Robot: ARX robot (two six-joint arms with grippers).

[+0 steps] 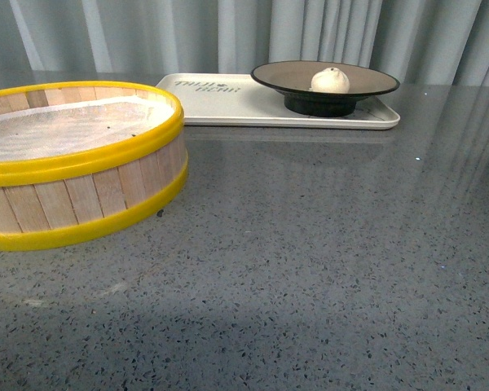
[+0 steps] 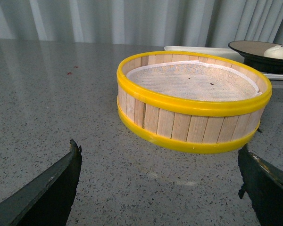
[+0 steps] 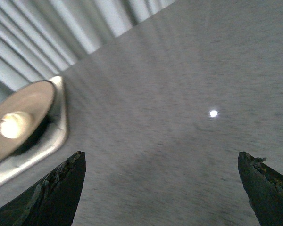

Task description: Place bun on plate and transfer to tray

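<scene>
The white bun (image 1: 330, 80) sits on the black-rimmed tan plate (image 1: 367, 80), and the plate stands on the right half of the cream tray (image 1: 228, 110) at the back of the table. Neither arm shows in the front view. In the left wrist view my left gripper (image 2: 160, 162) is open over bare table, short of the steamer basket, with bun (image 2: 277, 52) and plate (image 2: 247, 47) far beyond. My right gripper (image 3: 160, 162) is open over bare table, the blurred bun (image 3: 12, 125) on its plate (image 3: 35, 101) and the tray (image 3: 56, 136) off to one side.
A yellow-rimmed wooden steamer basket (image 1: 73, 199) with a white liner stands at the front left of the grey speckled table (image 1: 326, 261); in the left wrist view this basket (image 2: 193, 122) holds nothing. Grey curtains (image 1: 228, 32) hang behind the table.
</scene>
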